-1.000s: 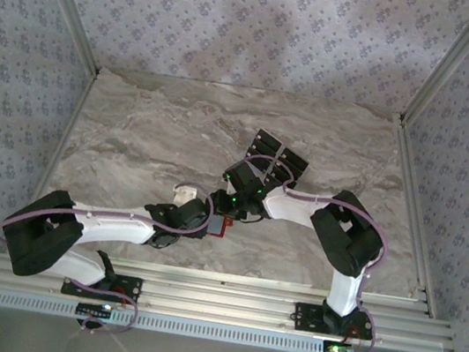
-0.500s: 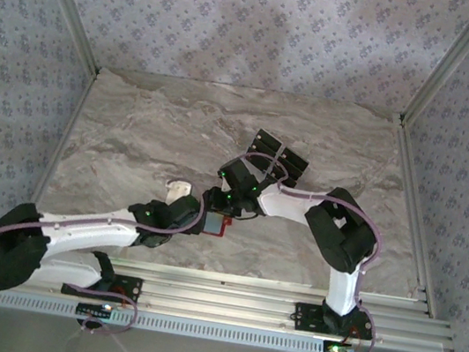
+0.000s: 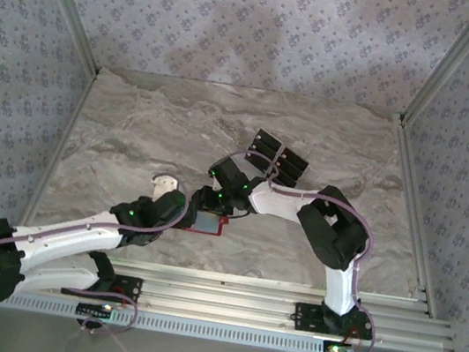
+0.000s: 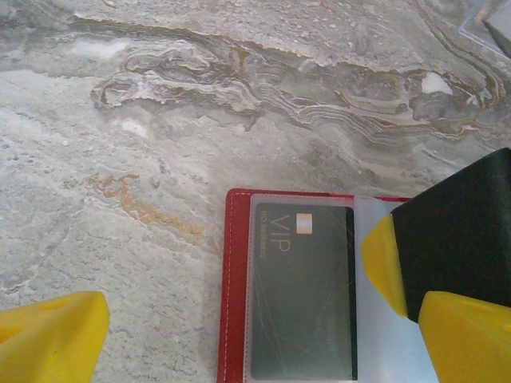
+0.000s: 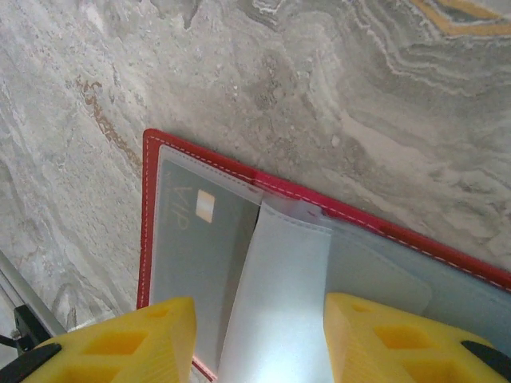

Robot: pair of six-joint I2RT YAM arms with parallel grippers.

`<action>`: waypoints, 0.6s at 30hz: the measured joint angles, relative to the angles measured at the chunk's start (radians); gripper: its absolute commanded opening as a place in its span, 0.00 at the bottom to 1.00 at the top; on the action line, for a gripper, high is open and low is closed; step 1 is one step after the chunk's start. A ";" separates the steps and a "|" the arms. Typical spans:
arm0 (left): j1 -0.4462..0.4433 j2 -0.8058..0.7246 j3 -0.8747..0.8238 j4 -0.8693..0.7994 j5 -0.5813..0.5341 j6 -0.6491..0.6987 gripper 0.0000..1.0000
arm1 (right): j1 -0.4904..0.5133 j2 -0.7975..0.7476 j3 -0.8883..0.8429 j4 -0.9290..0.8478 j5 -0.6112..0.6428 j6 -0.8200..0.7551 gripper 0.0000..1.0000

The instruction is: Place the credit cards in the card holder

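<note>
The marble table (image 3: 135, 125) is reached across by the left arm from the near left corner. The left gripper (image 4: 259, 343) is hung low over the left end of the card holder (image 4: 235, 279). Its yellow fingers (image 4: 48, 339) are spread wide and nothing is held between them.

The card holder is laid open and flat near the middle of the table, closer to the near edge, with the pale inside turned up. In the top view its long axis is seen to run roughly left to right. In its left-hand clear pocket a dark VIP card (image 4: 303, 295) is seated. The long axis of the card is set across that of the holder, and its chip end is pointed towards the far side.

The right gripper (image 5: 257, 309) is placed over the middle of the holder. Its jaws are parted, and a clear sleeve leaf (image 5: 279, 279) is raised between them. Whether the leaf is pressed by either pad cannot be told.

Further right and farther back, the credit cards (image 3: 278, 156) are laid in a short slanted row, run from far left to near right, apart from the holder.
</note>
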 measured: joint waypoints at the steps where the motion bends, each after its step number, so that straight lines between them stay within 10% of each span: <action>1: 0.000 -0.001 -0.003 0.002 0.000 0.000 1.00 | 0.000 0.005 0.005 -0.003 -0.001 -0.001 0.48; 18: -0.015 0.015 -0.071 0.125 -0.023 -0.011 1.00 | -0.003 0.016 0.024 -0.043 0.024 -0.012 0.48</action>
